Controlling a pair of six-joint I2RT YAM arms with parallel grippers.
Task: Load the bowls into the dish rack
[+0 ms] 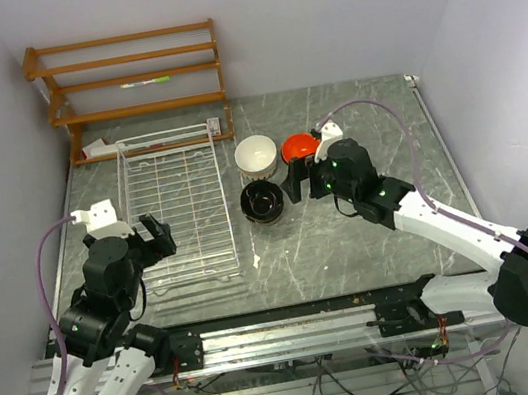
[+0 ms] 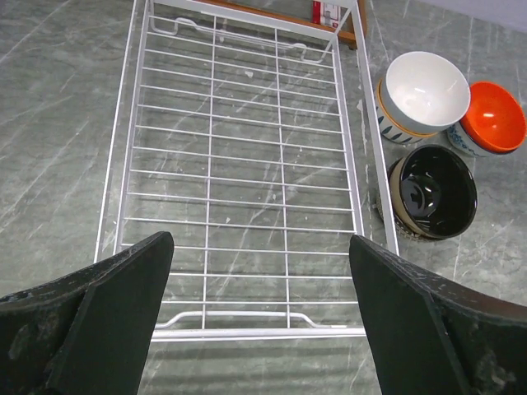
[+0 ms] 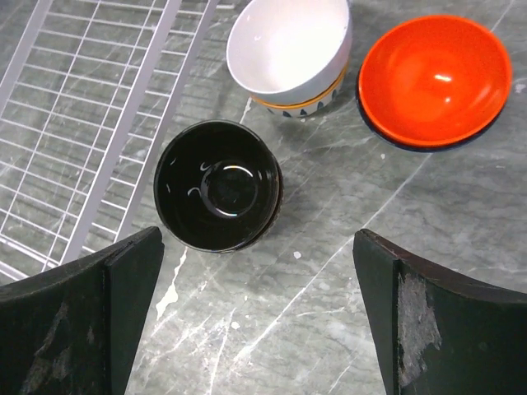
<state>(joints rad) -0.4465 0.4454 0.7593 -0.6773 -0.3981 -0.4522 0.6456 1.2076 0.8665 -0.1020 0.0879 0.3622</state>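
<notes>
The white wire dish rack [image 1: 174, 207] lies empty on the grey table; it also shows in the left wrist view [image 2: 239, 164]. Bowls stand to its right: a white bowl [image 1: 256, 154] stacked on a patterned one, a black bowl [image 1: 263, 201], and an orange-red bowl [image 1: 297, 145]. My left gripper [image 1: 157, 238] is open and empty over the rack's near end [image 2: 259, 329]. My right gripper [image 1: 300, 183] is open and empty, just right of the black bowl [image 3: 218, 185]. The right wrist view also shows the white bowl [image 3: 288, 41] and the orange-red bowl [image 3: 435, 78].
A brown wooden slatted shelf [image 1: 128, 83] stands against the back wall behind the rack. Walls close in on the left and right. The table's front edge meets a metal rail [image 1: 296, 329] by the arm bases.
</notes>
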